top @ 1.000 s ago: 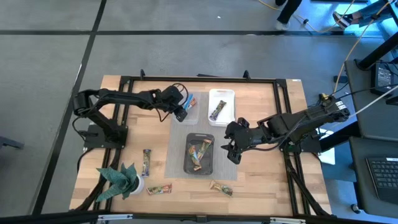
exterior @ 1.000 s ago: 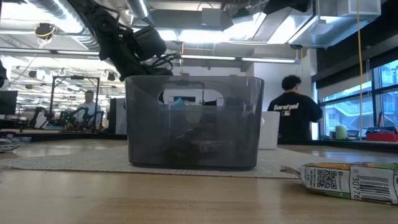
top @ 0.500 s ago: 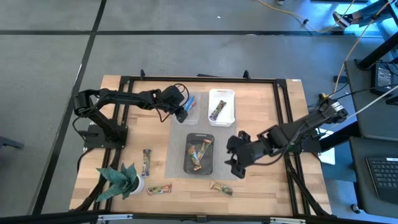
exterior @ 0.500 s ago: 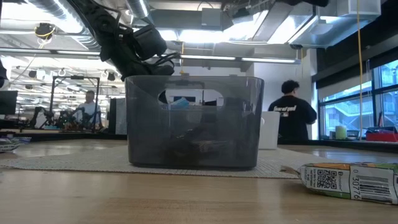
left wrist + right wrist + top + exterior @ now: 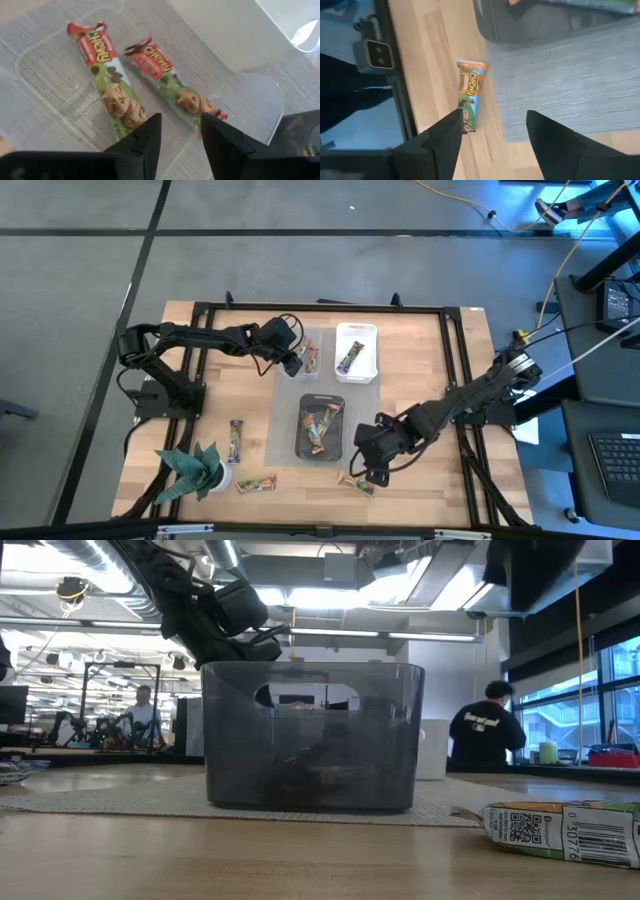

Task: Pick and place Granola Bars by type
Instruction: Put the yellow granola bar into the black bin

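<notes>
My left gripper (image 5: 298, 362) (image 5: 180, 132) is open above the clear tray (image 5: 296, 336), where two red-and-green granola bars (image 5: 107, 82) (image 5: 172, 82) lie flat side by side. My right gripper (image 5: 370, 467) (image 5: 492, 135) is open over the wood, just short of a loose orange-green bar (image 5: 355, 482) (image 5: 470, 95) (image 5: 560, 830). One bar lies in the white tray (image 5: 357, 330). Two more lie in the dark tray (image 5: 303, 402) (image 5: 310, 735). Two other loose bars (image 5: 236, 440) (image 5: 256, 483) rest on the wood at the near left.
A grey mat (image 5: 285, 442) (image 5: 560, 85) lies under the three trays. A green artificial plant (image 5: 195, 470) stands at the near left corner. A black frame (image 5: 455, 360) runs round the table. People are in the room behind (image 5: 485, 730). Bare wood shows near the right edge.
My right gripper has travelled from beside the dark tray toward the table's near edge and a little left, ending close to the loose bar there. A bar that stuck up at my left gripper now lies flat in the clear tray. The left arm has barely moved.
</notes>
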Robot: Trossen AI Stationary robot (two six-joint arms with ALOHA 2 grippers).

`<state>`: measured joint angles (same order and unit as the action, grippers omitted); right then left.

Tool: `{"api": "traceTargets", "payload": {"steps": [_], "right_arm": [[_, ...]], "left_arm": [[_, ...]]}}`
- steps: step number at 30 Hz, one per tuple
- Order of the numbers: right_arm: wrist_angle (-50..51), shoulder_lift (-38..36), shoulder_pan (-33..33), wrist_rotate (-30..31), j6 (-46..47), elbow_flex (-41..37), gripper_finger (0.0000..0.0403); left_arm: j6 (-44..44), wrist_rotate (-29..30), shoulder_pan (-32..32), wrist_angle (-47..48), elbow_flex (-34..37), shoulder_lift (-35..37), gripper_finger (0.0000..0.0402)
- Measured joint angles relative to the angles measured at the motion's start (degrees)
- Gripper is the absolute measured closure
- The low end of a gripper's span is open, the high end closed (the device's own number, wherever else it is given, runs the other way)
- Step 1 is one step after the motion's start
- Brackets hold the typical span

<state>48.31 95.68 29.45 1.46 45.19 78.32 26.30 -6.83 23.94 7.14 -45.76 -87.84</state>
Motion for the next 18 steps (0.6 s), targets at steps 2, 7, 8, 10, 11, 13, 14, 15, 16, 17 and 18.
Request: {"api": "traceTargets", "payload": {"steps": [2,7,8,10,11,13,14,15,16,17,18], "right_arm": [[0.03,1.39,0.23,-0.14,1.07,0.00,0.0181],[0.00,3.68,1.17,-0.19,3.83,0.00,0.0181],[0.03,4.04,1.35,-0.18,4.19,0.00,0.0181],[-0.12,4.65,1.85,-0.18,5.47,0.00,0.0181],[-0.20,4.97,1.99,-0.16,5.59,0.00,0.0181],[-0.83,5.76,2.69,0.07,5.37,0.00,0.0181],[-0.98,6.36,3.06,0.27,4.86,0.00,0.0181],[-1.20,6.93,3.49,0.37,3.89,0.00,0.0181],[-1.33,7.51,3.98,0.40,2.92,0.00,0.0181],[-1.42,8.22,4.39,0.40,2.44,0.00,0.0181],[-1.45,8.90,4.69,0.49,2.26,0.00,0.0183]], "left_arm": [[0.02,0.02,0.00,0.13,0.02,0.86,0.0262],[0.04,0.04,0.07,0.27,0.02,5.27,0.0256],[0.22,0.04,0.07,0.33,0.02,6.45,0.0257],[1.22,0.04,-0.07,0.38,0.02,9.00,0.0258],[1.68,0.06,-0.29,0.33,0.02,10.32,0.0258],[2.06,0.17,-0.96,0.34,0.02,12.94,0.0257],[2.08,0.17,-1.43,0.33,0.02,14.16,0.0256],[2.11,0.15,-2.05,0.23,0.02,15.24,0.0256],[2.32,0.15,-2.70,0.31,0.02,16.26,0.0256],[2.76,0.19,-3.31,0.36,0.02,17.22,0.0256],[3.09,0.45,-4.02,0.32,0.02,18.10,0.0257]]}}
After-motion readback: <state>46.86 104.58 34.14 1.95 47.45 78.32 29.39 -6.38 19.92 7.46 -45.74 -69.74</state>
